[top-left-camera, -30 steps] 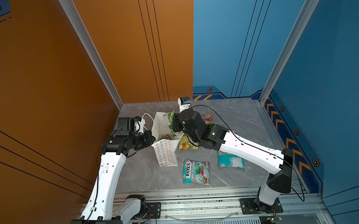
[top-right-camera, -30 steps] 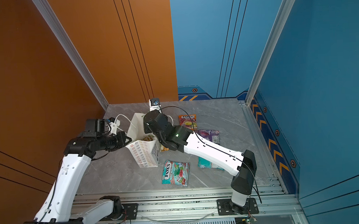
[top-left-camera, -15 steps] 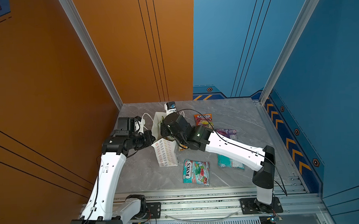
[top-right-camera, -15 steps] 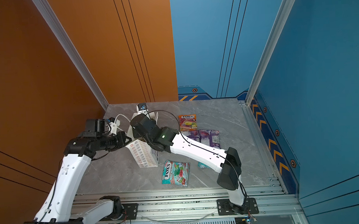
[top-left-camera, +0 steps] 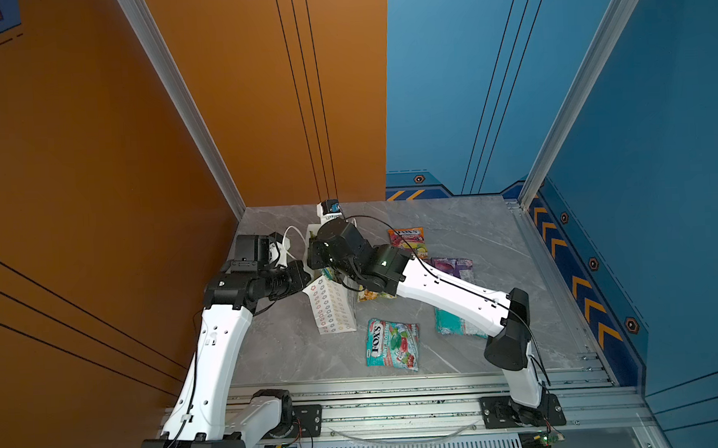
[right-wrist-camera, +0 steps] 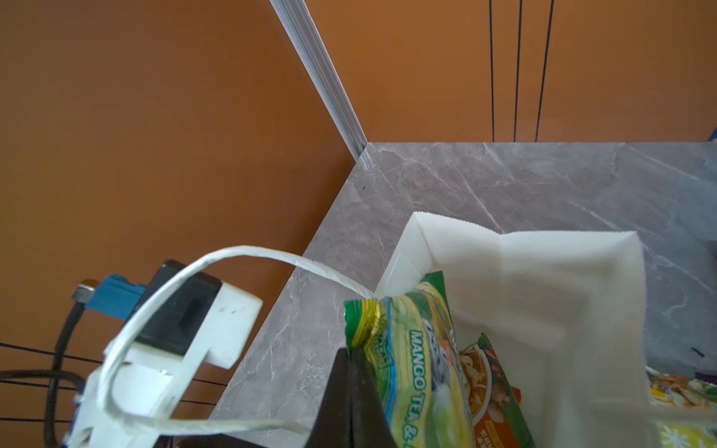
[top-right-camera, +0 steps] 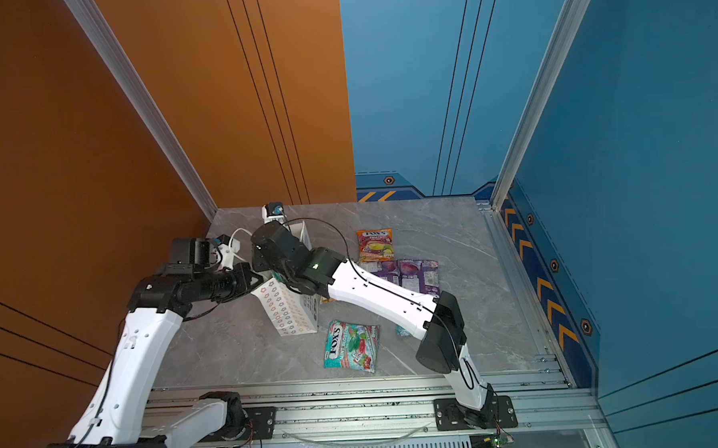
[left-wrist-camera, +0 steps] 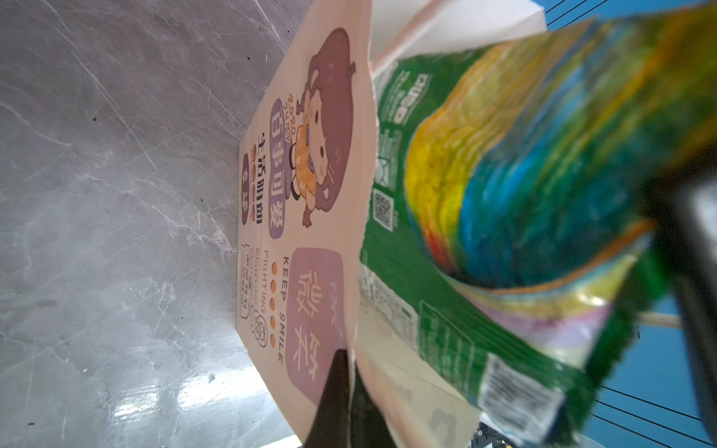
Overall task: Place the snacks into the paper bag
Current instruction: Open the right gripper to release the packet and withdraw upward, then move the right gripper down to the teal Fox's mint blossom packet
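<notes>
Grey marble tabletop point(top-left-camera: 453, 225), orange wall left, blue right. My left gripper point(left-wrist-camera: 341, 391) pinches the paper bag point(top-left-camera: 332, 309) rim; my right gripper point(right-wrist-camera: 351, 391) clamps a green mango packet point(right-wrist-camera: 419, 368) over its mouth.

Beyond the gripper rise an orange wall point(top-left-camera: 260, 92) and a blue wall point(top-left-camera: 447, 84); beneath it lies grey marbled floor point(top-left-camera: 292, 348); behind it runs an aluminium rail point(top-left-camera: 398, 406).
</notes>
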Robot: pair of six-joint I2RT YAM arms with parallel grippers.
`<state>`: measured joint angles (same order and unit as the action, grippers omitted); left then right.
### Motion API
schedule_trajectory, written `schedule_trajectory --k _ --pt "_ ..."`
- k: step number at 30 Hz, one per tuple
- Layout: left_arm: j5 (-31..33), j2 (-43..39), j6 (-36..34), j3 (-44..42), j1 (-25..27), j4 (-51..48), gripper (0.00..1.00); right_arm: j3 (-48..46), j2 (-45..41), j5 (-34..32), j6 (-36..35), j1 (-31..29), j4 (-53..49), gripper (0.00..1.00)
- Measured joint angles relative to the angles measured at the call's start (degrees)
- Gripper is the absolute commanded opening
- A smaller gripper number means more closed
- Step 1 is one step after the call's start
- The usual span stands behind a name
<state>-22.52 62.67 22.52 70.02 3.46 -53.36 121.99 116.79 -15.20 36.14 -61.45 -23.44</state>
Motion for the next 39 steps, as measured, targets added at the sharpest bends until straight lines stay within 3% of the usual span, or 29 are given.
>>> schedule_trajectory --k 4,8,11,18,30,35,39 --pt "0.0 0.0 0.0 0.0 0.0 0.0 0.05 0.0 0.6 2.0 1.9 1.5 0.0 0.12" --pt "0.0 0.0 0.0 0.0 0.0 0.0 0.05 0.4 0.5 3.6 3.1 2.6 0.8 0.35" --pt "0.0 0.0 0.0 0.0 0.0 0.0 0.05 0.5 0.5 4.2 3.0 3.1 1.9 0.45" --pt "0.0 -0.1 0.0 0.0 0.0 0.0 0.05 -6.8 -5.4 4.8 0.9 4.4 5.8 0.51" --pt "0.0 -0.1 0.0 0.0 0.0 0.0 0.05 -31.8 -33.4 11.8 -3.3 12.9 14.1 0.60" --pt "0.0 -0.1 0.0 0.0 0.0 0.0 0.05 -45.0 -42.0 15.2 -1.6 18.9 12.0 0.60" --pt "0.0 -0.1 -0.2 0.0 0.0 0.0 0.05 -54.0 -46.7 15.9 0.7 20.2 6.2 0.60"
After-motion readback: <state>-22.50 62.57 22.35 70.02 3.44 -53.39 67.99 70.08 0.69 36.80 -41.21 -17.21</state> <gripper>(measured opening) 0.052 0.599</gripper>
